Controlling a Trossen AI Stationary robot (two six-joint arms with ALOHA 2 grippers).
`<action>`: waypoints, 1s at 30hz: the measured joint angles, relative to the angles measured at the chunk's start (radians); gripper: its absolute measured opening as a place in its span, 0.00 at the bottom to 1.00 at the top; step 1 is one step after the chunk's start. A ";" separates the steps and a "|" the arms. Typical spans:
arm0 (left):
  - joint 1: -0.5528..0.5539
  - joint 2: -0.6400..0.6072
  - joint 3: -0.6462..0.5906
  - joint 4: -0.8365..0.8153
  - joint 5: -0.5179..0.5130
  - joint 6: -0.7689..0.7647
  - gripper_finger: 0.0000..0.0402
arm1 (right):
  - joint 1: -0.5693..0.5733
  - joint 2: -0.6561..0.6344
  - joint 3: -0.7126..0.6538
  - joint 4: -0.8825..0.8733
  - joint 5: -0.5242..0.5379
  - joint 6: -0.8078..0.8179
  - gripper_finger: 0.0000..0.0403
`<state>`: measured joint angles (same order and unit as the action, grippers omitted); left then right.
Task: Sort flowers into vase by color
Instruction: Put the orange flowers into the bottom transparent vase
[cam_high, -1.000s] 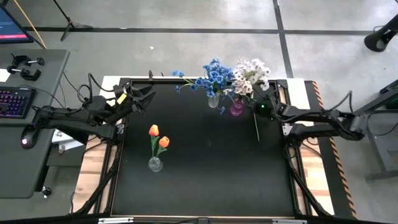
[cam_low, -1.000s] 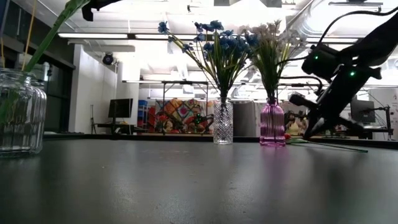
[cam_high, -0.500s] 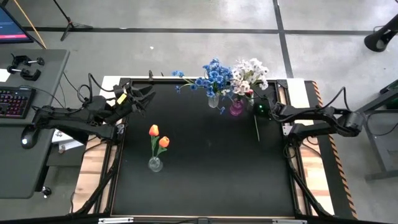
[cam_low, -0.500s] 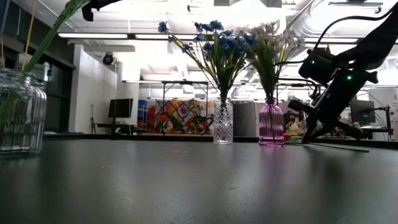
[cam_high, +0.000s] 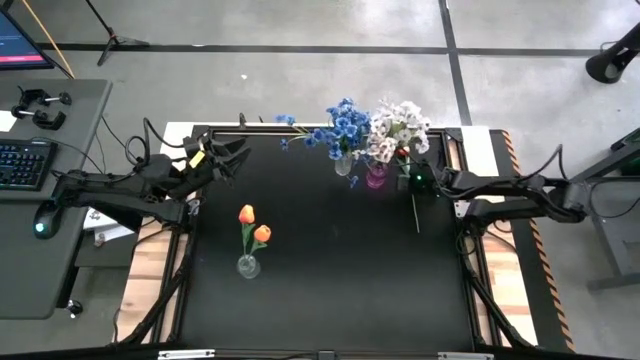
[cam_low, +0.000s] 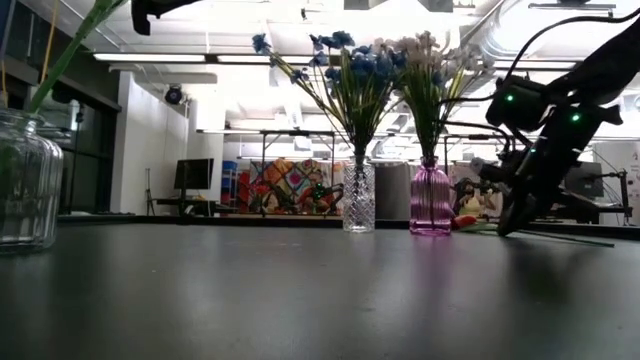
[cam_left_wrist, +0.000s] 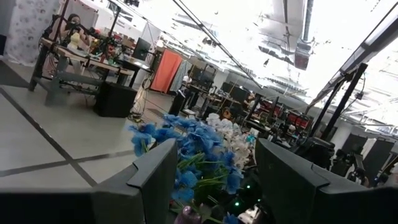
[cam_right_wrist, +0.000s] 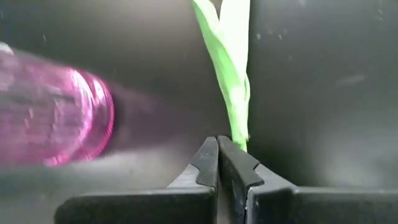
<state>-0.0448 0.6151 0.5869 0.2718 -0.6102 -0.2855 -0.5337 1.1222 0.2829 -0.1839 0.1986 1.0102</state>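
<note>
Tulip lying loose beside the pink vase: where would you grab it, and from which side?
Probably its thin bare stem, from straight above, fingers across it: it lies flat on the table, running clear of the pink vase. The right gripper, shut, is at its vase end.

My right gripper (cam_high: 408, 178) has slid in closer to the pink vase (cam_high: 377, 176), and now it sits low on the table, just beside the vase, with my fingers (cam_right_wrist: 214, 163) squeezed together at the end of a green leaf (cam_right_wrist: 231, 74). The pink vase with its white flowers (cam_high: 399, 124) has scooted a little bit away from my gripper. The lying tulip stem (cam_high: 415, 208) under my arm has shifted a little too.
</note>
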 joint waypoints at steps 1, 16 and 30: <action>0.000 0.000 0.000 -0.001 0.000 0.000 0.51 | 0.005 -0.017 -0.001 -0.027 -0.004 -0.005 0.00; 0.000 0.000 0.000 -0.015 0.001 0.000 0.51 | 0.122 -0.261 -0.004 -0.376 -0.009 -0.017 0.00; 0.000 0.000 0.000 -0.018 0.001 0.000 0.51 | 0.251 -0.464 0.044 -0.571 0.019 0.038 0.00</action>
<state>-0.0448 0.6151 0.5869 0.2543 -0.6095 -0.2852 -0.2823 0.6584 0.3269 -0.7554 0.2179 1.0482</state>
